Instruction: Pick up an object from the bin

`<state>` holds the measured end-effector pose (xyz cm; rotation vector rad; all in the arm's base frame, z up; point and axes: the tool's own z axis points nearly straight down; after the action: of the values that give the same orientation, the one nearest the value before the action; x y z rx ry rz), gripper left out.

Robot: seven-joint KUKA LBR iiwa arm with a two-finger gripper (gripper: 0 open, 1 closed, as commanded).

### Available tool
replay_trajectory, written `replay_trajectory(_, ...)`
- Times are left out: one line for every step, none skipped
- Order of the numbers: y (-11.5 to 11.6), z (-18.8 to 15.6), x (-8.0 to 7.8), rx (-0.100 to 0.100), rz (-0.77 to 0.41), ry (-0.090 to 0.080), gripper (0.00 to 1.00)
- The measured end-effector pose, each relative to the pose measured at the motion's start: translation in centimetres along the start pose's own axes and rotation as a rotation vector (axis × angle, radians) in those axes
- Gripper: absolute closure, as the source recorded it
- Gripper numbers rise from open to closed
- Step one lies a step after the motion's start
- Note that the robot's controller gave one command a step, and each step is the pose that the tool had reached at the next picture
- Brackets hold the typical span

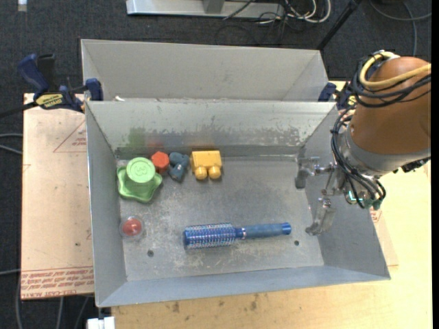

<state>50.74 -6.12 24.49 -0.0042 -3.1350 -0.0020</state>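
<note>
Gripper (310, 199) sits low by the right wall of the bin (206, 118), fingers apart, nothing between them. Closest item is the blue hairbrush (233, 234), flat along the front edge, handle tip pointing right, near the lower finger; can't tell if they touch. My read: light, rigid plastic. The smooth handle likely slips and pivots if pinched at its end, so grab at the neck where head meets handle, jaws across the narrow axis. Everything else is well apart. Back-left corner: green lobed cap (140, 178), orange peg (160, 160), grey-blue piece (178, 166), yellow block (206, 164). Red ball (131, 226) by the left wall.
</note>
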Motion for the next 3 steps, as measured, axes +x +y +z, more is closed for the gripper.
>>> replay_trajectory(3.3,12.7,-2.4,-0.001,-0.088,0.0,0.0)
replay_trajectory(6.4,17.8,-1.9,-0.001,-0.067,-0.002,0.0)
replay_trajectory(6.2,17.5,-2.0,0.001,-0.065,-0.007,1.0)
